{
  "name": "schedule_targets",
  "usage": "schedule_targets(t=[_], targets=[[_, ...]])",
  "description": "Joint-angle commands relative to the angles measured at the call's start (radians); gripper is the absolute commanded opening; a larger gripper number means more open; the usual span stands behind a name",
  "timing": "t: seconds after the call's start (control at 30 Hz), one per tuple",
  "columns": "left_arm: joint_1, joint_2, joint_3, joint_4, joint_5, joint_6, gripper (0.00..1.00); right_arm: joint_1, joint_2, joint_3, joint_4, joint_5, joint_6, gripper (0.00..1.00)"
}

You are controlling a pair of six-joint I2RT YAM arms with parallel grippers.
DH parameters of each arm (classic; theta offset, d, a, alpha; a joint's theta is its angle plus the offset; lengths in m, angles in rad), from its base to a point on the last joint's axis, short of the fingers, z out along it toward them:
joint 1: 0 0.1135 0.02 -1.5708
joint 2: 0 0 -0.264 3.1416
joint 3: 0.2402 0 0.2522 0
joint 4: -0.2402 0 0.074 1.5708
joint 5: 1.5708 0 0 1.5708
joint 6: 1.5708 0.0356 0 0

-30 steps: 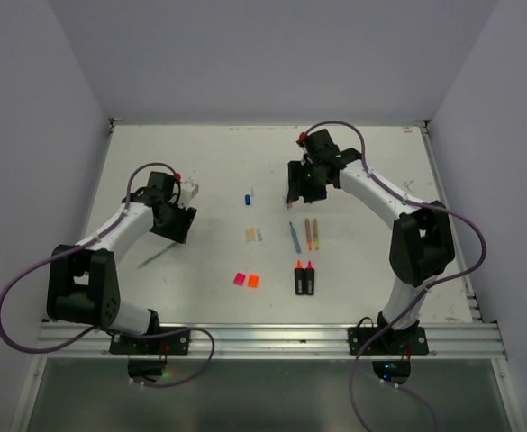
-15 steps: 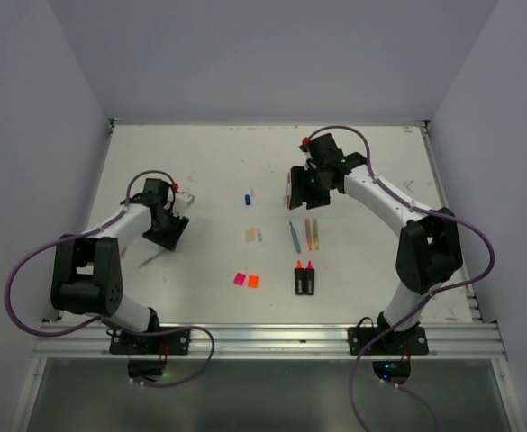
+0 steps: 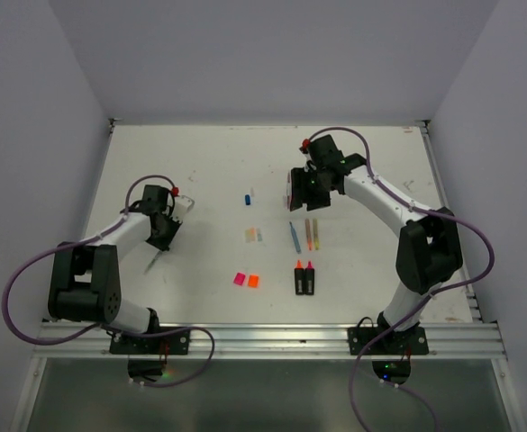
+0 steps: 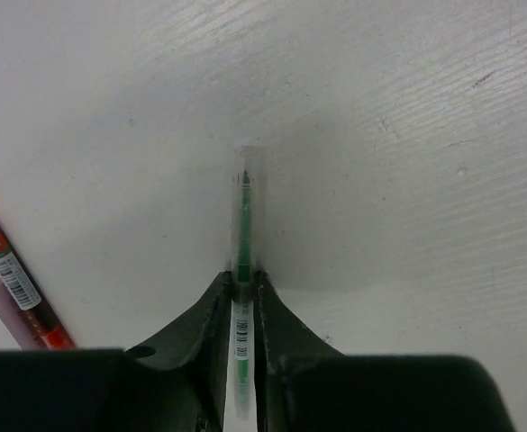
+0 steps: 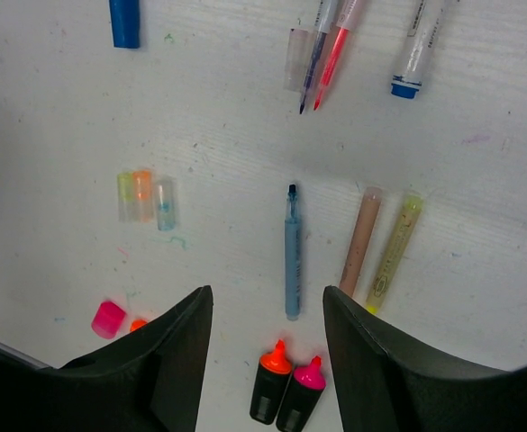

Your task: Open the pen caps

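**Left arm takes hold of another pen.** The left gripper [image 3: 162,237] had just clamped onto a green pen [image 4: 242,326] at nine o'clock on the table [image 3: 200,162]. A second earlier its jaws stood wide. Now they pinched the labelled barrel between them, and the pen ran straight out ahead toward twelve o'clock in the wrist view. The clear cap [image 4: 249,167] sat over the tip, not yet pulled. In the same second the arm had drawn in from farther out, toward seven o'clock. The grip looked like the start of one more uncapping, with the barrel secured and the cap end left free for the other arm.

The left arm was folded tight. Its forearm rose toward one o'clock from the shoulder, and the wrist doubled back so the fingers pointed down at the table. The right gripper [image 5: 266,304] hung over the middle of the table, well apart from the held pen, its jaws parted with nothing between them. Below it lay work that looked done:
- a pink cap [image 5: 108,318] and an orange cap [image 5: 138,325] at seven o'clock of it
- a blue cap [image 5: 124,22] at nine
- two highlighters [image 5: 286,387] with bare tips at six
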Motion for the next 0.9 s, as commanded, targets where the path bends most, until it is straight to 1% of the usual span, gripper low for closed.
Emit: schedule_targets(t=[0.0, 0.07, 0.13, 0.17, 0.2, 0.27, 0.37, 0.4, 0.43, 0.47, 0.5, 0.53, 0.57, 0.6, 0.63, 0.67, 0.7, 0.73, 0.77, 0.83, 0.87], targets=[[-0.002, 0.022, -0.033, 0.035, 0.005, 0.032, 0.13, 0.003, -0.029, 0.001, 0.009, 0.000, -0.004, 0.56], [-0.010, 0.024, -0.024, 0.037, 0.015, 0.031, 0.09, 0.003, -0.031, 0.001, 0.006, 0.003, -0.005, 0.56], [-0.013, 0.024, -0.012, 0.028, 0.025, 0.028, 0.07, 0.003, -0.031, 0.000, 0.009, 0.005, -0.007, 0.56], [-0.019, 0.024, -0.004, 0.024, 0.025, 0.025, 0.04, 0.003, -0.032, 0.000, 0.006, 0.006, -0.007, 0.56], [-0.022, 0.021, 0.019, 0.018, 0.053, 0.022, 0.03, 0.003, -0.034, 0.001, 0.006, 0.011, -0.007, 0.56], [-0.047, 0.014, 0.053, 0.011, 0.064, 0.006, 0.00, 0.003, -0.035, 0.003, 0.003, 0.017, -0.008, 0.56], [-0.090, 0.014, 0.158, -0.034, 0.074, -0.024, 0.00, 0.005, -0.037, 0.020, -0.006, 0.034, -0.011, 0.56], [-0.102, 0.014, 0.229, -0.057, 0.076, -0.044, 0.00, 0.003, -0.035, 0.030, -0.009, 0.038, -0.011, 0.56], [-0.111, 0.016, 0.266, -0.066, 0.077, -0.058, 0.00, 0.003, -0.035, 0.038, -0.011, 0.040, -0.011, 0.56], [-0.128, 0.021, 0.301, -0.077, 0.103, -0.072, 0.00, 0.003, -0.032, 0.047, -0.022, 0.042, -0.016, 0.57], [-0.133, 0.024, 0.344, -0.089, 0.123, -0.087, 0.00, 0.003, -0.028, 0.071, -0.028, 0.037, -0.017, 0.58], [-0.137, 0.033, 0.414, -0.092, 0.148, -0.133, 0.00, 0.003, -0.016, 0.084, -0.035, 0.026, -0.019, 0.61], [-0.139, 0.040, 0.453, -0.095, 0.210, -0.158, 0.00, 0.003, -0.009, 0.095, -0.037, -0.012, -0.014, 0.64], [-0.139, 0.048, 0.481, -0.089, 0.247, -0.205, 0.00, 0.002, -0.003, 0.111, -0.035, -0.035, -0.007, 0.73], [-0.139, 0.062, 0.529, -0.078, 0.284, -0.236, 0.00, 0.000, 0.007, 0.118, -0.017, -0.062, 0.002, 0.76], [-0.139, 0.068, 0.542, -0.066, 0.374, -0.265, 0.00, 0.000, 0.008, 0.119, 0.000, -0.134, 0.018, 0.78], [-0.139, 0.070, 0.547, -0.018, 0.424, -0.323, 0.00, 0.000, 0.008, 0.116, 0.023, -0.164, 0.027, 0.82], [-0.139, 0.070, 0.544, 0.013, 0.468, -0.339, 0.00, 0.000, -0.003, 0.112, 0.071, -0.200, 0.038, 0.97], [-0.139, 0.064, 0.532, 0.105, 0.566, -0.395, 0.00, 0.002, -0.009, 0.106, 0.099, -0.260, 0.059, 0.99], [-0.139, 0.038, 0.483, 0.234, 0.672, -0.526, 0.00, 0.003, -0.019, 0.089, 0.162, -0.313, 0.073, 0.99], [-0.139, 0.025, 0.417, 0.394, 0.756, -0.584, 0.00, 0.005, -0.029, 0.081, 0.184, -0.358, 0.082, 0.99]])
